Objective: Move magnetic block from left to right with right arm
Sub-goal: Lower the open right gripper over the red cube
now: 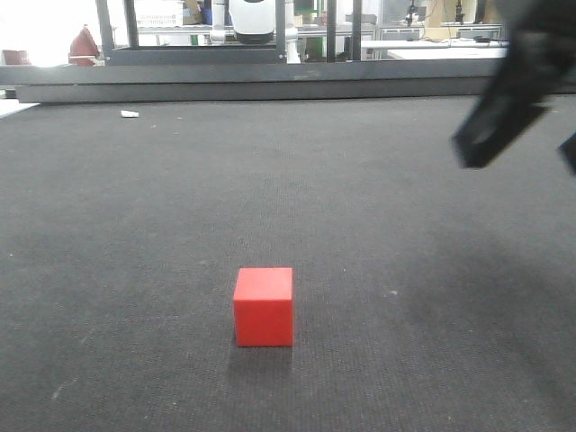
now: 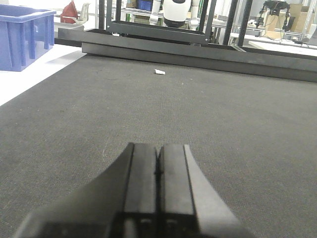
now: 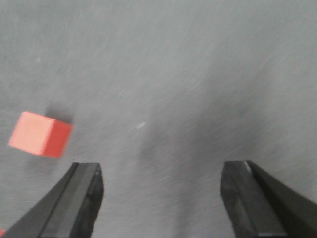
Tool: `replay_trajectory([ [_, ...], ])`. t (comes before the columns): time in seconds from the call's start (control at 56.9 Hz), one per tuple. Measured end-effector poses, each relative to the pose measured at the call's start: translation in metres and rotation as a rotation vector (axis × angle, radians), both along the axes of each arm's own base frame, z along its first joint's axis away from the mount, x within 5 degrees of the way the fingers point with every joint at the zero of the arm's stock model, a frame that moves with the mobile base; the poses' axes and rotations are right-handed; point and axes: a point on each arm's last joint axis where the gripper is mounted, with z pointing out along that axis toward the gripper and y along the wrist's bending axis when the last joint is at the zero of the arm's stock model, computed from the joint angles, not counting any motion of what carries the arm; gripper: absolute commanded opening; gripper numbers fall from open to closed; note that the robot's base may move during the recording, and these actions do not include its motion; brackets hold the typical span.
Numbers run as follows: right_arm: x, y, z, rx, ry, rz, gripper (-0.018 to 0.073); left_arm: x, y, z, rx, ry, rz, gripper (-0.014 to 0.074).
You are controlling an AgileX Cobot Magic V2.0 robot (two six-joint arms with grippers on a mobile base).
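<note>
As far as can be judged from the three views, stands at the approach stage, with no part of the transfer done. Finds the magnetic block [image 1: 264, 306] resting flat on the dark worktop [image 1: 135, 225], near the front and slightly left of centre in the front view, free of contact on all sides. Shows the right gripper [image 3: 161, 171] spread wide and empty, with the block lying beyond and to the left of its left-hand finger, not between the fingers. Places that gripper, in the front view, raised at the upper right, well apart from the block. Records the left gripper [image 2: 158, 148] closed, fingers pressed together on nothing, raised over the worktop. Leaves outstanding: alignment over the block, descent, closing, lift, carry to the right, release. Cannot resolve the right arm in the front view beyond a dark blurred shape cut by the frame edge. Cannot identify a red sliver at the bottom left corner of the blurred right wrist view. Sees no marked destination on the right side.
</note>
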Motion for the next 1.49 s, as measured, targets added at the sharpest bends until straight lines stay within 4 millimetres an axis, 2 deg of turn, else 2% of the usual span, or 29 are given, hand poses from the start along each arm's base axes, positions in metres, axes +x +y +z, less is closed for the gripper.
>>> replay_trajectory([
  [0.211, 0.023, 0.039, -0.005, -0.039, 0.228, -0.083, 0.0609, 0.0, 0.0, 0.0, 0.0, 0.0, 0.0, -0.0126],
  [0.422, 0.042, 0.086, -0.008, -0.059, 0.308, -0.106, 0.0609, 0.0, 0.0, 0.0, 0.0, 0.0, 0.0, -0.0126],
  [0.615, 0.045, 0.124, -0.02, -0.072, 0.369, -0.118, 0.0609, 0.0, 0.0, 0.0, 0.0, 0.0, 0.0, -0.0126],
  [0.808, 0.044, 0.149, -0.029, -0.106, 0.399, -0.095, 0.0609, 0.0, 0.0, 0.0, 0.0, 0.0, 0.0, -0.0126],
  [1.16, 0.052, 0.173, -0.055, -0.153, 0.442, -0.1, 0.0609, 0.0, 0.0, 0.0, 0.0, 0.0, 0.0, -0.0126],
  [1.494, 0.059, 0.173, -0.072, -0.18, 0.473, -0.134, 0.0598, 0.0, 0.0, 0.0, 0.0, 0.0, 0.0, -0.0126],
])
